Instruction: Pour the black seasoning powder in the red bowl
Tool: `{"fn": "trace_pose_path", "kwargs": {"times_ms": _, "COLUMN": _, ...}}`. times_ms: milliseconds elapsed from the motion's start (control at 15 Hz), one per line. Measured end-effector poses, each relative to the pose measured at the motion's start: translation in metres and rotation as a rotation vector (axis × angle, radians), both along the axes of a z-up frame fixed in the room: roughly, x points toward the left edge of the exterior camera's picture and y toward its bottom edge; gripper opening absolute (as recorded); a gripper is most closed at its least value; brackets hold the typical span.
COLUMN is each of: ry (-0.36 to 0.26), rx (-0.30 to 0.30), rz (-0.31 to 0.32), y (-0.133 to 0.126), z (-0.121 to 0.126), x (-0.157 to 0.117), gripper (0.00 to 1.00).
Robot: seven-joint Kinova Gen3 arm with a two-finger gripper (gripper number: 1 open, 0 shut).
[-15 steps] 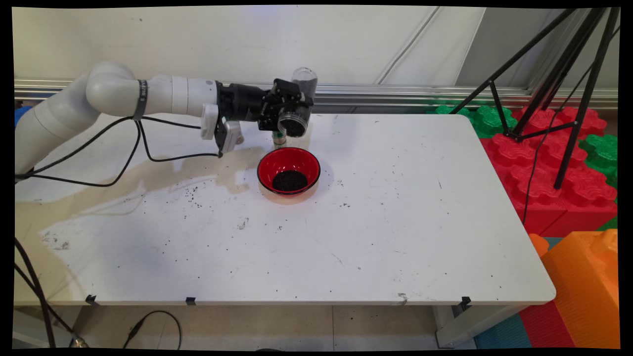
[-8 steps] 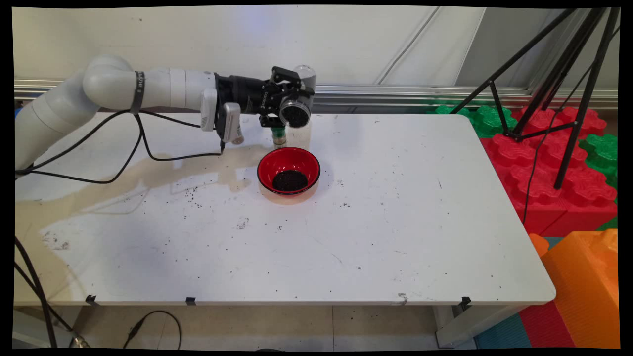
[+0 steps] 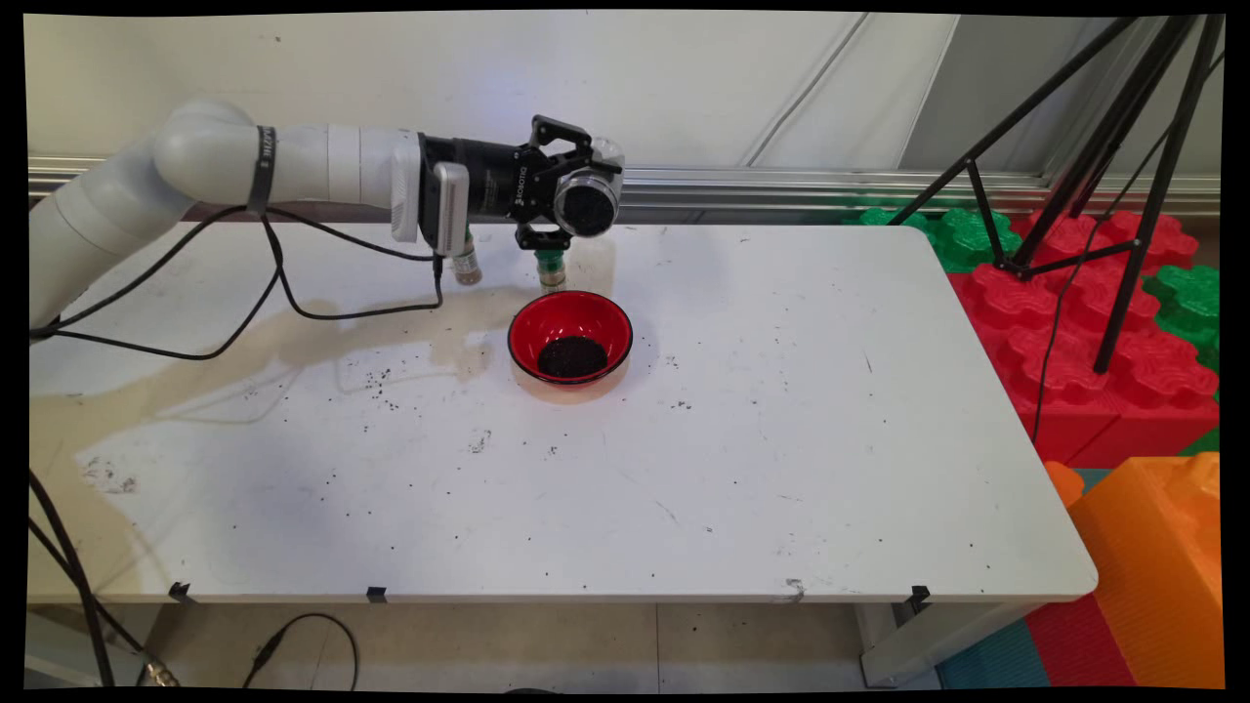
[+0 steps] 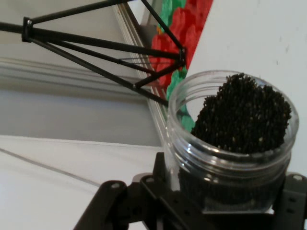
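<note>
In the main view, one gripper (image 3: 576, 200) is seen above the far part of the white table (image 3: 781, 439), its fingers closed on one clear plastic jar (image 3: 589, 200). The jar is held tilted on its side, with its open mouth turned toward the camera, and dark granules are seen inside it. One red bowl (image 3: 570, 337) stands on the table just below and in front of the gripper; a small heap of the same dark granules lies at its bottom. Two small bottles are counted behind the bowl: one green-capped bottle (image 3: 552, 268) just beyond the bowl's far rim, and one brownish bottle (image 3: 467, 269) to its left, partly hidden by the arm. Dark specks are scattered over the tabletop. One black tripod (image 3: 1104, 176) stands at the right, over red and green foam blocks (image 3: 1074, 322).

In the hand view, the jar (image 4: 230, 143) is clamped between the gripper's fingers (image 4: 288, 196), one on each side. It is filled with dark granules (image 4: 242, 115) nearly to the rim on one side. The tripod's legs (image 4: 96, 45) cross the upper left.
</note>
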State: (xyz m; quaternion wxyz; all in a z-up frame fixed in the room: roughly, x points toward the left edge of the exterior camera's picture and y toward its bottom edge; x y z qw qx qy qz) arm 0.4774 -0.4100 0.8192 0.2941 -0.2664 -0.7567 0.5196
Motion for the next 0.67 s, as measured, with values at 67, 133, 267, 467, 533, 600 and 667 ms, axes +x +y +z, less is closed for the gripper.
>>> {"fn": "trace_pose_path", "kwargs": {"times_ms": 67, "ry": 0.025, "rx": 0.025, "rz": 0.002, "y": 0.0006, "z": 0.0013, "x": 0.0, "gripper": 0.0}}
{"fn": "trace_pose_path", "kwargs": {"times_ms": 133, "ry": 0.058, "rx": 0.057, "rz": 0.005, "y": 0.0011, "z": 0.003, "x": 0.0, "gripper": 0.0}}
{"fn": "trace_pose_path", "kwargs": {"times_ms": 267, "ry": 0.111, "rx": 0.112, "rz": 0.011, "y": 0.0018, "z": 0.0053, "x": -0.0001, "gripper": 0.0}}
{"fn": "trace_pose_path", "kwargs": {"times_ms": 467, "ry": 0.191, "rx": 0.205, "rz": 0.029, "y": 0.0016, "z": 0.0076, "x": 0.0003, "gripper": 0.0}}
{"fn": "trace_pose_path", "kwargs": {"times_ms": 533, "ry": 0.218, "rx": 0.236, "rz": 0.035, "y": 0.0014, "z": 0.0084, "x": 0.0006, "gripper": 0.0}}
{"fn": "trace_pose_path", "kwargs": {"times_ms": 600, "ry": 0.248, "rx": 0.271, "rz": 0.043, "y": 0.001, "z": 0.0093, "x": 0.001, "gripper": 0.0}}
{"fn": "trace_pose_path", "kwargs": {"times_ms": 667, "ry": 0.276, "rx": 0.302, "rz": 0.049, "y": 0.0007, "z": 0.0102, "x": 0.0012, "gripper": 0.0}}
